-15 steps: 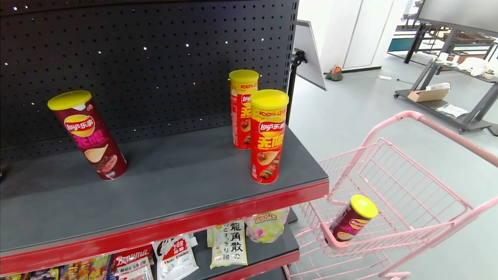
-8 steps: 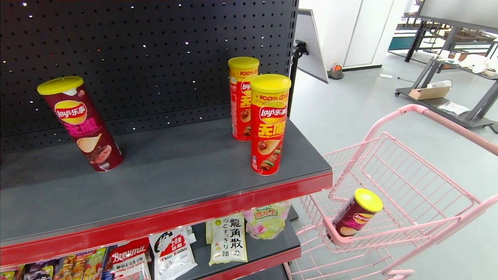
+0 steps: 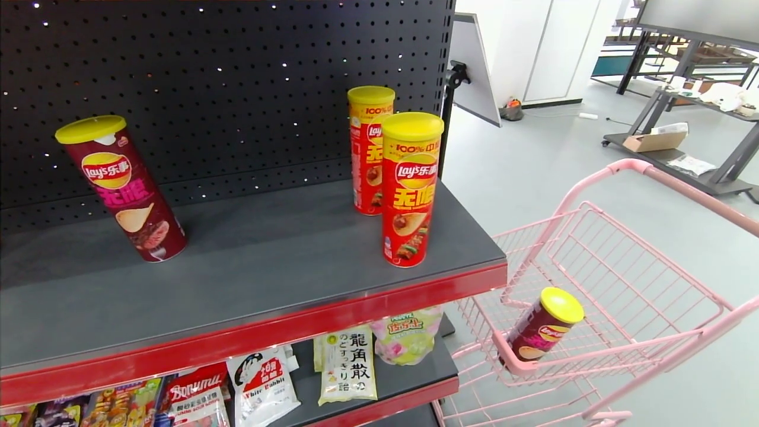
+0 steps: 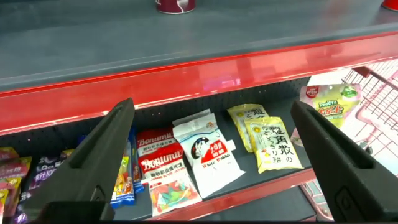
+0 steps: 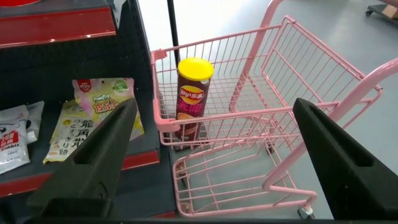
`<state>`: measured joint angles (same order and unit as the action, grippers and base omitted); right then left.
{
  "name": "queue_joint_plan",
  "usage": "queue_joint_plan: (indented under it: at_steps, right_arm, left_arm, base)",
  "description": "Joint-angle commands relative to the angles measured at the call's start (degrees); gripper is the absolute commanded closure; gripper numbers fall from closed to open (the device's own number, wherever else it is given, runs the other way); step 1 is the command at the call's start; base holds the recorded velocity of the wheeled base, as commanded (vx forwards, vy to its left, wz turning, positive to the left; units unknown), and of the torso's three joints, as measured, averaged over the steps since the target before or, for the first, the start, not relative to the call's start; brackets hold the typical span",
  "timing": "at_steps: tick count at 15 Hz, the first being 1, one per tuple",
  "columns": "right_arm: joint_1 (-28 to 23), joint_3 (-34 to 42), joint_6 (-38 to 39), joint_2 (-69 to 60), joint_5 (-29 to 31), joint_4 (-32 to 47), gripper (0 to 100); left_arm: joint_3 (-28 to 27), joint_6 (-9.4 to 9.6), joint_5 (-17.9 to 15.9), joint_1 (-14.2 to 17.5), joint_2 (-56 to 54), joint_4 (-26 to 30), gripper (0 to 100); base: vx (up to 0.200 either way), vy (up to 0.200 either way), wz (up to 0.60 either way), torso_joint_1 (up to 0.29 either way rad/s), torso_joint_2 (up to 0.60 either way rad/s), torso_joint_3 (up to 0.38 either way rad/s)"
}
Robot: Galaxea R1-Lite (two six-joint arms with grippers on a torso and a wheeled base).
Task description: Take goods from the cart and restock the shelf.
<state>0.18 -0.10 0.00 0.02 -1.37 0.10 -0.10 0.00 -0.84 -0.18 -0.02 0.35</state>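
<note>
A maroon chip can with a yellow lid (image 3: 542, 325) leans in the front corner of the pink wire cart (image 3: 628, 237), to the right of the shelf; the right wrist view has this can (image 5: 193, 99) standing ahead of my right gripper (image 5: 216, 102), which is open and empty. On the grey upper shelf (image 3: 267, 267) a matching maroon can (image 3: 121, 187) stands at the left and two red cans (image 3: 411, 190) (image 3: 369, 148) at the right end. My left gripper (image 4: 212, 104) is open and empty, below the shelf's red front edge (image 4: 205, 62).
Snack bags (image 3: 347, 367) (image 4: 208, 152) lie and lean on the lower shelf. A black pegboard (image 3: 237, 89) backs the upper shelf. A grey board on a stand (image 3: 471, 71) is beside the shelf end. Metal tables (image 3: 682, 148) stand far off across open floor.
The head camera shifted between one second ago and half a second ago, so the whole picture moved. The cans and the cart stand where they did.
</note>
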Motion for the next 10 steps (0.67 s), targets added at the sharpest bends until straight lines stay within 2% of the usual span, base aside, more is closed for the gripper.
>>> queue_joint_plan:
  at_steps: [1, 2, 3, 10]
  right_arm:
    - [0.0, 0.0, 0.0, 0.0, 0.0, 0.0, 0]
    - [0.0, 0.0, 0.0, 0.0, 0.0, 0.0, 0]
    - [0.0, 0.0, 0.0, 0.0, 0.0, 0.0, 0]
    - [0.0, 0.0, -0.1, 0.0, 0.0, 0.0, 0]
  left_arm:
    - [0.0, 0.00, 0.0, 0.0, 0.0, 0.0, 0]
    - [0.0, 0.00, 0.1, 0.0, 0.0, 0.0, 0]
    - [0.0, 0.00, 0.0, 0.0, 0.0, 0.0, 0]
    - [0.0, 0.00, 0.1, 0.0, 0.0, 0.0, 0]
  base:
    - [0.000, 0.000, 0.00, 0.000, 0.00, 0.000]
    - [0.000, 0.000, 0.00, 0.000, 0.00, 0.000]
    - [0.000, 0.000, -0.60, 0.002, 0.01, 0.002]
    - [0.000, 0.000, 0.00, 0.000, 0.00, 0.000]
